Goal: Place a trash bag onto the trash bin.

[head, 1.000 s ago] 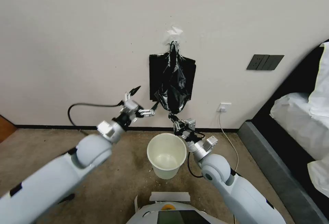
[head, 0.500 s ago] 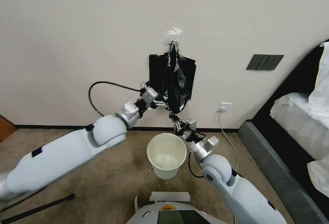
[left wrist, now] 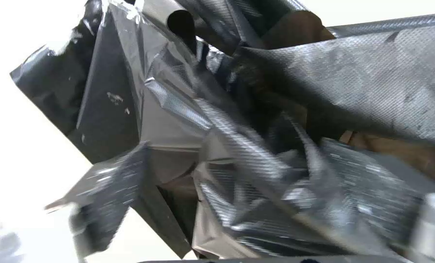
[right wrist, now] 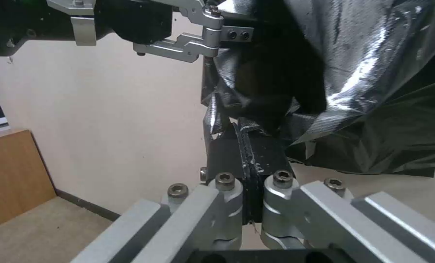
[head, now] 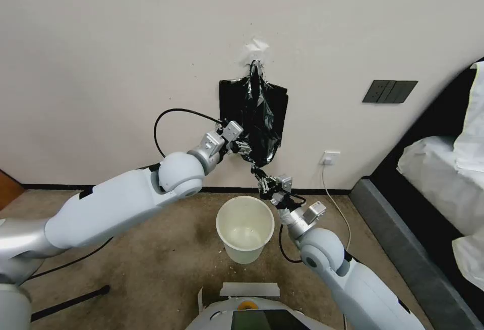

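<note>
Right tool (head: pixel 258 174) clamps the trash bag's (head: pixel 258 118) bottom tip, hanging on the wall above the trash bin (head: pixel 245 227); left tool (head: pixel 245 147) at its side, fingers wide apart; best pinch one layer only.

The left claw (head: pixel 245 148) is at the folds of the trash bag (head: pixel 259 118), its fingers still wide apart. In the left wrist view the bag's crinkles are motion-blurred and run off every edge but the left. The flat stack of bags (head: pixel 227 113) lies partly hidden behind it.
</note>
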### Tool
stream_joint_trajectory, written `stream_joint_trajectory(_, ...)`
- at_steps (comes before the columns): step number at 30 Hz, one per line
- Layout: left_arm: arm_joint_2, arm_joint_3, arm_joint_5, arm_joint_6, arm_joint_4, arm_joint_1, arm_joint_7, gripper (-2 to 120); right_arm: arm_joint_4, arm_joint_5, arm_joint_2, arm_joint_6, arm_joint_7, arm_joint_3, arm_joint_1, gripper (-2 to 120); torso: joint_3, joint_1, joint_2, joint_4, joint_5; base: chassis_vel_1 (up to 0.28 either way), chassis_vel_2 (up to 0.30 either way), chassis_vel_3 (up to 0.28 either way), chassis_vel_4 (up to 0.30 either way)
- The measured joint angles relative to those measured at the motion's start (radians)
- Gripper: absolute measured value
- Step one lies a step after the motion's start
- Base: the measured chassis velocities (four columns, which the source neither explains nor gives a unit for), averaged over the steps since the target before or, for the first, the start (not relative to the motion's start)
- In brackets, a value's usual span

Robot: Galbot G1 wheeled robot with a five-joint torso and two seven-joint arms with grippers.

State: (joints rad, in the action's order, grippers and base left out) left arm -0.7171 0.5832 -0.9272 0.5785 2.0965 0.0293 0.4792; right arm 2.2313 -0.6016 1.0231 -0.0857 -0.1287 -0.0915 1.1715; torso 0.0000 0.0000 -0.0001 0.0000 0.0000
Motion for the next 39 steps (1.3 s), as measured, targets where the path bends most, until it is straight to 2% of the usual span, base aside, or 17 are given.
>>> stream_joint_trajectory(3, 0.011, -0.008, 0.005, -0.001, 0.000, 0.007, 0.017, 67, 0.003, -0.003, 0.000, 0.000, -0.001, 0.004, -0.002, 0, 0.000, 0.000, 0.000, 0.0000, -0.0001, 0.000, 0.000, 0.000, 0.000)
stream_joint_trajectory(5, 0.016, -0.011, 0.008, -0.002, 0.000, 0.008, 0.020, 64, 0.003, -0.004, 0.000, 0.000, -0.001, 0.005, -0.002, 0, 0.000, 0.000, 0.000, 0.0000, -0.0001, 0.000, 0.000, 0.000, 0.000)
stream_joint_trajectory(7, 0.030, -0.021, 0.015, -0.009, 0.003, 0.008, 0.020, 52, 0.002, -0.004, 0.001, 0.000, -0.002, 0.008, -0.006, 0, 0.000, 0.000, 0.000, 0.0000, -0.0001, 0.000, 0.000, 0.000, 0.000)
stream_joint_trajectory(11, 0.042, -0.031, 0.018, -0.014, 0.003, 0.012, 0.020, 45, 0.001, -0.006, 0.001, 0.000, -0.003, 0.010, -0.009, 0, 0.000, 0.000, 0.000, 0.0000, 0.0000, 0.000, 0.000, 0.000, 0.000)
stream_joint_trajectory(13, 0.065, -0.057, 0.019, -0.021, 0.012, 0.033, 0.020, 30, 0.002, -0.007, 0.001, 0.000, -0.004, 0.012, -0.011, 0, 0.000, 0.000, 0.000, 0.0001, -0.0001, 0.000, 0.000, 0.000, 0.000)
stream_joint_trajectory(14, 0.065, -0.057, 0.019, -0.021, 0.012, 0.033, 0.020, 30, 0.002, -0.007, 0.001, 0.000, -0.004, 0.012, -0.011, 0, 0.000, 0.000, 0.000, 0.0001, -0.0001, 0.000, 0.000, 0.000, 0.000)
stream_joint_trajectory(15, 0.076, -0.072, 0.018, -0.025, 0.020, 0.051, 0.019, 23, 0.003, -0.008, 0.002, 0.000, -0.005, 0.012, -0.011, 0, 0.000, 0.000, 0.000, 0.0000, 0.0000, 0.000, 0.000, 0.000, 0.000)
stream_joint_trajectory(18, 0.083, -0.081, 0.016, -0.027, 0.023, 0.062, 0.018, 20, 0.005, -0.008, 0.001, -0.001, -0.006, 0.012, -0.010, 0, 0.000, 0.000, 0.000, 0.0001, -0.0002, 0.000, 0.000, 0.000, 0.000)
stream_joint_trajectory(19, 0.093, -0.100, 0.013, -0.038, 0.027, 0.090, 0.017, 10, 0.012, -0.011, 0.000, -0.002, -0.007, 0.012, -0.010, 0, 0.000, 0.000, 0.000, 0.0001, -0.0001, 0.000, 0.000, 0.000, 0.000)
stream_joint_trajectory(21, 0.095, -0.109, 0.012, -0.051, 0.027, 0.107, 0.016, 3, 0.019, -0.016, -0.002, -0.003, -0.011, 0.012, -0.009, 0, 0.000, 0.000, 0.000, 0.0001, -0.0002, 0.000, 0.000, 0.000, 0.000)
stream_joint_trajectory(23, 0.095, -0.115, 0.012, -0.068, 0.027, 0.117, 0.017, 0, 0.027, -0.020, -0.005, -0.004, -0.014, 0.009, -0.009, 0, 0.000, 0.000, 0.000, 0.0001, -0.0001, 0.000, 0.000, 0.000, 0.000)
stream_joint_trajectory(30, 0.085, -0.150, 0.007, -0.144, 0.027, 0.156, 0.027, 0, 0.071, -0.031, -0.023, -0.023, -0.029, -0.033, 0.010, 0, 0.000, 0.000, 0.000, -0.0001, 0.0000, 0.000, 0.000, 0.000, 0.000)
stream_joint_trajectory(32, 0.085, -0.168, -0.004, -0.171, 0.033, 0.172, 0.036, 0, 0.100, -0.022, -0.040, -0.043, -0.043, -0.067, 0.029, 10, 0.000, 0.000, 0.000, 0.0001, 0.0001, 0.000, 0.000, 0.000, 0.000)
stream_joint_trajectory(34, 0.085, -0.172, -0.005, -0.177, 0.035, 0.176, 0.038, 0, 0.108, -0.011, -0.046, -0.051, -0.046, -0.078, 0.036, 13, 0.000, 0.000, 0.000, 0.0001, 0.0001, 0.000, 0.000, 0.000, 0.000)
stream_joint_trajectory(36, 0.086, -0.188, -0.007, -0.194, 0.043, 0.190, 0.044, 0, 0.146, 0.044, -0.080, -0.085, -0.060, -0.127, 0.074, 26, 0.000, 0.000, 0.000, -0.0002, 0.0001, 0.000, 0.000, 0.000, 0.000)
stream_joint_trajectory(38, 0.086, -0.192, -0.007, -0.196, 0.046, 0.195, 0.045, 0, 0.155, 0.057, -0.089, -0.094, -0.066, -0.140, 0.082, 28, 0.000, 0.000, 0.000, -0.0003, 0.0001, 0.000, 0.000, 0.000, 0.000)
stream_joint_trajectory(39, 0.088, -0.199, -0.007, -0.198, 0.053, 0.202, 0.046, 0, 0.168, 0.076, -0.105, -0.106, -0.076, -0.160, 0.090, 33, 0.000, 0.000, 0.000, -0.0004, 0.0002, 0.000, 0.000, 0.000, 0.000)
